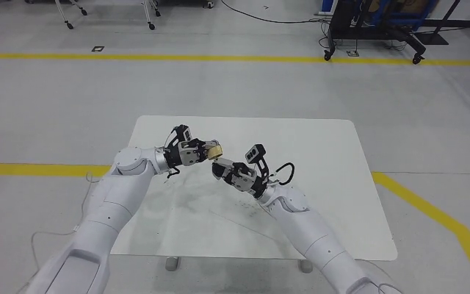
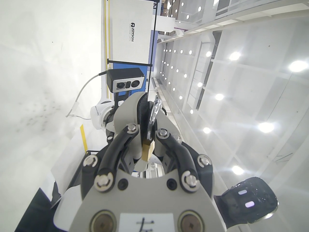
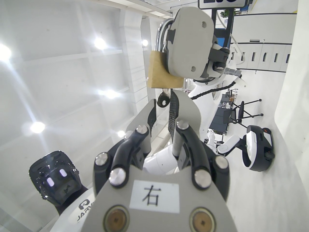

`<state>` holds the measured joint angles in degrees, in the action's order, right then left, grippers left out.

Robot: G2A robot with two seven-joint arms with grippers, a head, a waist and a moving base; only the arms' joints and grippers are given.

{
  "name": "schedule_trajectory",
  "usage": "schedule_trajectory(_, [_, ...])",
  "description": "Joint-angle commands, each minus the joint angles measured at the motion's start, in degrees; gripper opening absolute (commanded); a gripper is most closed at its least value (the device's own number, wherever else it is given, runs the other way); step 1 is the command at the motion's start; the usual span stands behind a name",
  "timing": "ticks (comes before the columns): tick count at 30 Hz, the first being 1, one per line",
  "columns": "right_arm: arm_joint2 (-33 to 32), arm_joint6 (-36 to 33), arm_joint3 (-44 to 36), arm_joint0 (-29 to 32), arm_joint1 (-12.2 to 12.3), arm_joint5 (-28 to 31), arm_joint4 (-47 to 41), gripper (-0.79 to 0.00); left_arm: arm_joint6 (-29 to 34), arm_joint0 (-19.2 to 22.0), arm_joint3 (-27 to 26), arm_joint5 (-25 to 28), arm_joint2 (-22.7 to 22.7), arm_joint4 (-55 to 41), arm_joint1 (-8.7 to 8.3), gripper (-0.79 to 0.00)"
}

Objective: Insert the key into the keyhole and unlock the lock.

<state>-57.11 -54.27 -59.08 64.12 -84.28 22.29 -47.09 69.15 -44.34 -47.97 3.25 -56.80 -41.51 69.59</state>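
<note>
Left tool (image 1: 209, 151) is clamped on the brass lock (image 1: 214, 152), held above the bench (image 1: 330, 162) centre. From the right wrist we see the key (image 3: 164, 100) just beside the lock body's base, at the right tool (image 3: 166, 106); that tool does not grip it yet.

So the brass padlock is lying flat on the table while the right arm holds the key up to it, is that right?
Not quite. The padlock is not on the table; the left arm's jaws hold it up in the air, as the right wrist view shows. The right arm does not yet hold the key at its underside.
</note>
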Motion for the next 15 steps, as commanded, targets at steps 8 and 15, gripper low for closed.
schedule_trajectory(8, [0.1,0.4,1.6,-0.9,-0.3,-1.3,-0.3,-0.785,0.4,0.1,-0.1,0.3,0.2,1.2,0.26,-0.785])
schedule_trajectory(15, [-0.2,0.5,2.8,-1.3,-0.8,-2.3,-3.5,-0.785,1.7,0.1,-0.3,1.2,0.0,1.5,0.41,-0.785])
